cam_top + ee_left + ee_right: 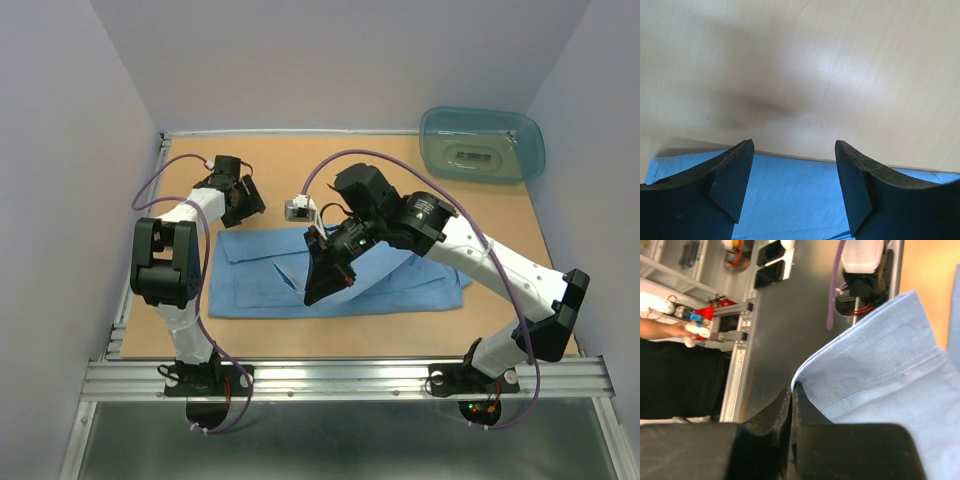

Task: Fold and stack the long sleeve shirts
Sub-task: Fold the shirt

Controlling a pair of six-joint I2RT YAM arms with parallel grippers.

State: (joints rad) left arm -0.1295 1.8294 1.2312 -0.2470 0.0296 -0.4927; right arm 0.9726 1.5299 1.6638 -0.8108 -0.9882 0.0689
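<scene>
A light blue long sleeve shirt (270, 275) lies partly folded across the middle of the table. My right gripper (322, 285) is shut on an edge of the shirt (875, 365) and holds that part lifted over the shirt's middle. My left gripper (245, 205) is open and empty just past the shirt's far left edge. In the left wrist view the gripper (794, 172) has its fingers apart above the blue cloth (790, 195), with bare table beyond. I see only one shirt; no stack shows.
A translucent teal plastic tub (482, 143) stands at the far right corner. A small grey and white camera is mounted on my right arm. The table's metal rail (350, 378) runs along the near edge.
</scene>
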